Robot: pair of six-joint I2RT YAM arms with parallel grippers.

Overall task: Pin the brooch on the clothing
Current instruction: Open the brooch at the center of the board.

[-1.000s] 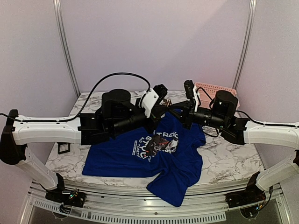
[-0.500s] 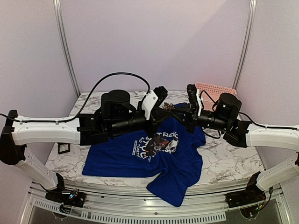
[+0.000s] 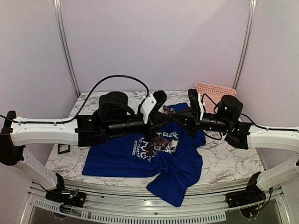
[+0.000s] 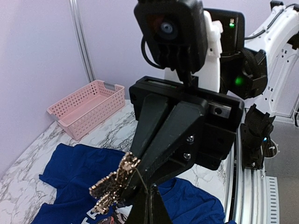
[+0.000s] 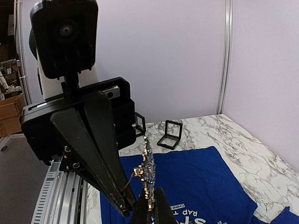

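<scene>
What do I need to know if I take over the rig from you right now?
Left gripper: shut on the brooch, holding it in the air.
Right gripper: shut on the same brooch from the opposite side.
The clothing lies on the table below both grippers, with one part hanging over the near edge; nothing grips it.
Done: the brooch is off the table and pinched between both arms.
Left: the brooch is not yet on the fabric. Bring it down to the clothing, push the pin through and fasten it.
</scene>
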